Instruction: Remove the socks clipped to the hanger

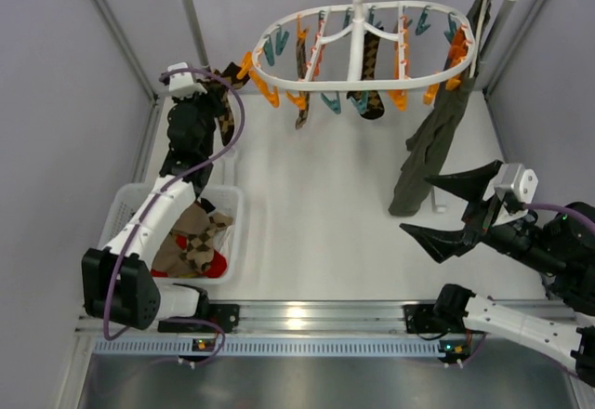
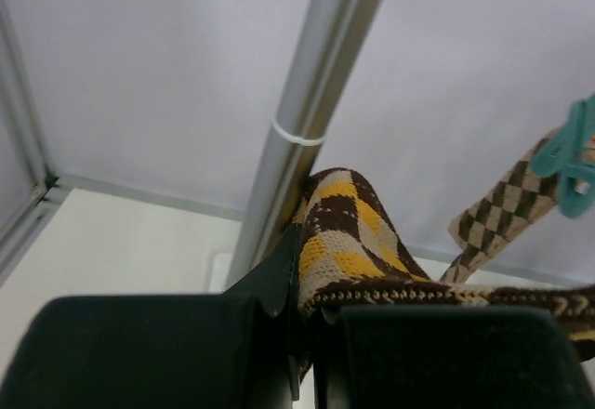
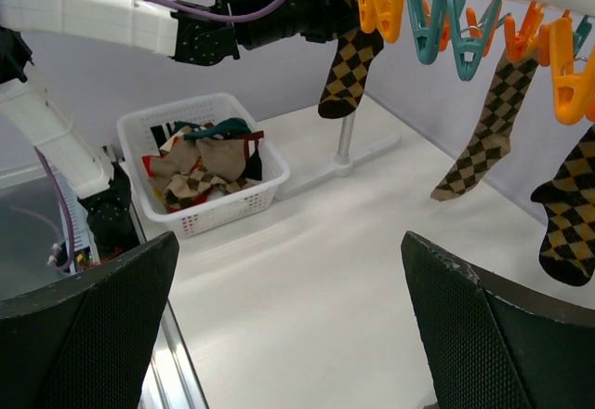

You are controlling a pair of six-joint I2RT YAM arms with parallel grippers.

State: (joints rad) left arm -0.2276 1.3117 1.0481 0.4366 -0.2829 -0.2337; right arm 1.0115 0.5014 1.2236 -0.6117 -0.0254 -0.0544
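left wrist: left gripper [image 2: 302,321] pinches sock [image 2: 346,232], its end seemingly hidden; right gripper [image 3: 288,251] spread.

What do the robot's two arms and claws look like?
Both are white plastic links joined by chunky black joints. A purple cable loops along the left arm, and another runs by the right arm. The left claw and right claw each have two tapered black fingers; the right's show fine dimpled texture.

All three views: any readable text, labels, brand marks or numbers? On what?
None readable in any view.
The hanger, basket, gripped sock and hung socks bear no print, only woven check patterns.
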